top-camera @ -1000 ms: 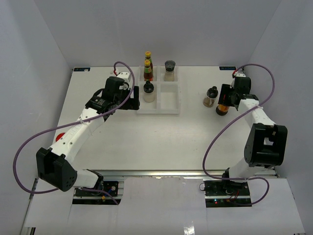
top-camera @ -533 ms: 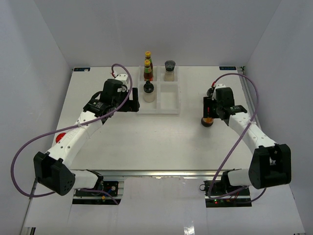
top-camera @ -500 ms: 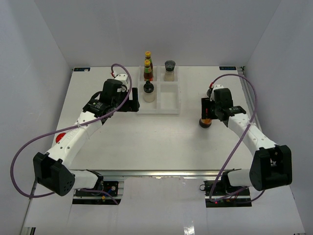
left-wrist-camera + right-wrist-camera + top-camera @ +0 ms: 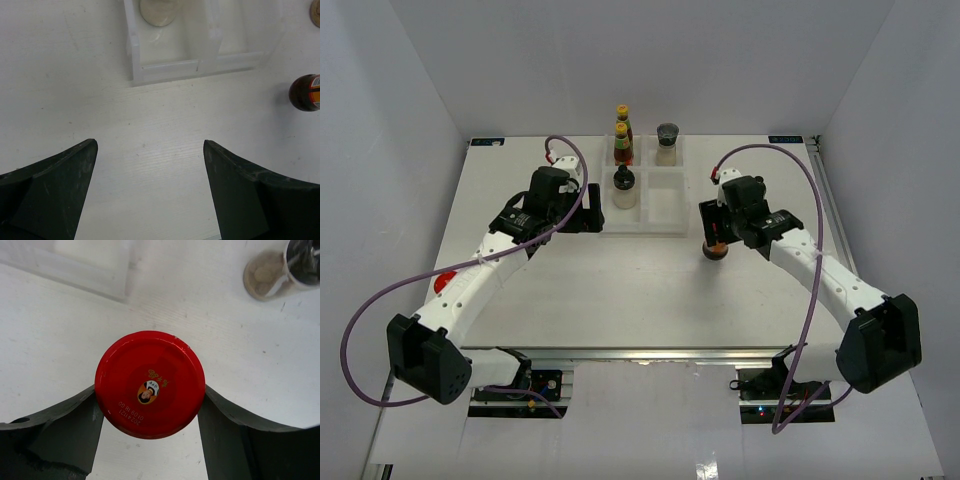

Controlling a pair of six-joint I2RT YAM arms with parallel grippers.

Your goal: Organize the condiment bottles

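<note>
My right gripper (image 4: 716, 240) is shut on a red-lidded amber jar (image 4: 150, 384), held upright just right of the white tray's near right corner; the jar also shows in the top view (image 4: 716, 248) and the left wrist view (image 4: 305, 92). Two slim red sauce bottles (image 4: 622, 135) and a grey-lidded shaker (image 4: 667, 140) stand in the tray's far compartments. A black-capped shaker (image 4: 624, 184) stands in the near left one. Another shaker (image 4: 295, 262) stands on the table behind the jar. My left gripper (image 4: 590, 215) is open and empty, left of the tray. The second amber jar is not clearly visible.
The white divided tray (image 4: 665, 210) sits at the table's far middle; its near wall shows in the left wrist view (image 4: 170, 67). A small red round thing (image 4: 442, 282) shows beside the left arm's lower link. Grey walls enclose the table.
My right gripper has carried the amber jar leftward from the far right, to beside the tray. The left gripper has shifted slightly toward the near side.
</note>
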